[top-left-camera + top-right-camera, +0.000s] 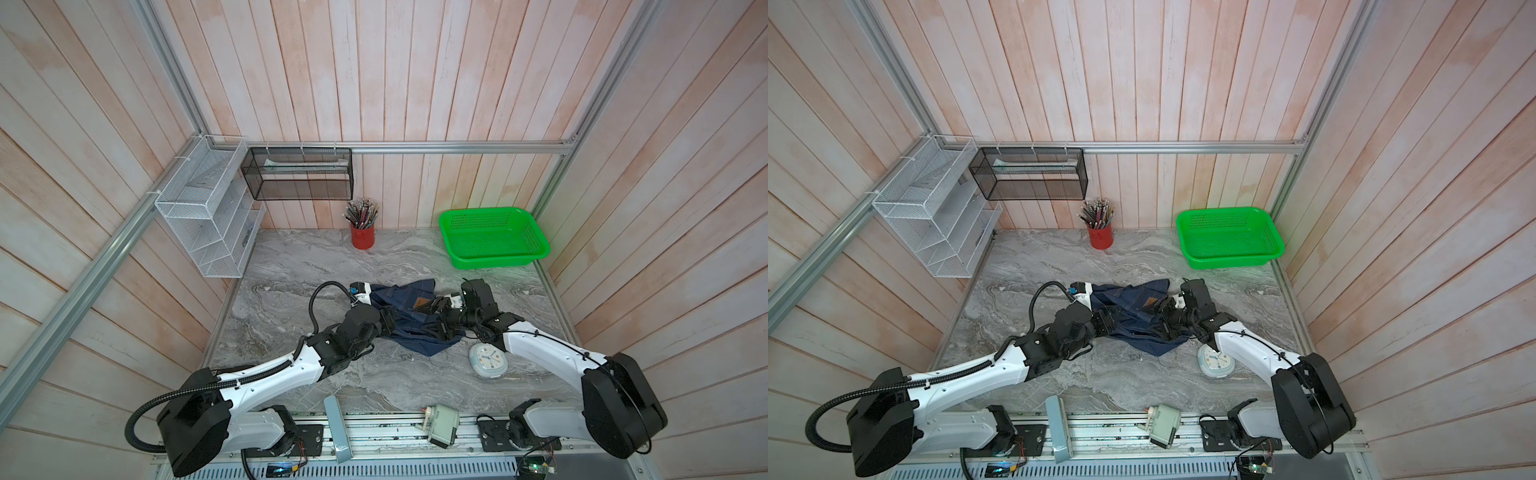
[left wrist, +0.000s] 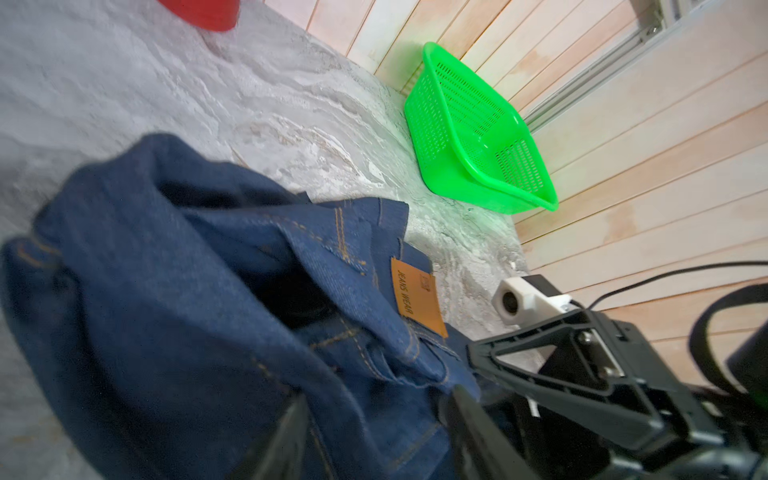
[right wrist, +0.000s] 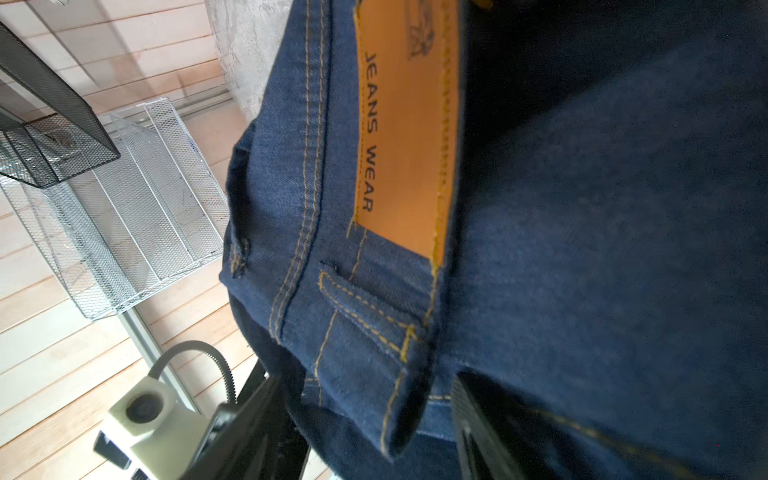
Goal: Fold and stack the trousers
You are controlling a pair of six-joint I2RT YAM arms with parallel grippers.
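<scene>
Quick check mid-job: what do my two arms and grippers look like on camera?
The left arm and right arm are white shells between bulky black joints. A thick ribbed black hose loops off the left; a thin black cable is tied along the right. The left gripper and right gripper have flat black fingers, each with a white wrist camera block. No markings visible.

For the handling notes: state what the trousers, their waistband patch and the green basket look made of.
Trousers: dark blue denim, matte; twill weave and tan topstitching show. Patch: tan leather or imitation, smooth, printed JEANS WEAR. Green basket: glossy moulded plastic, by its sheen and slotted walls.
</scene>
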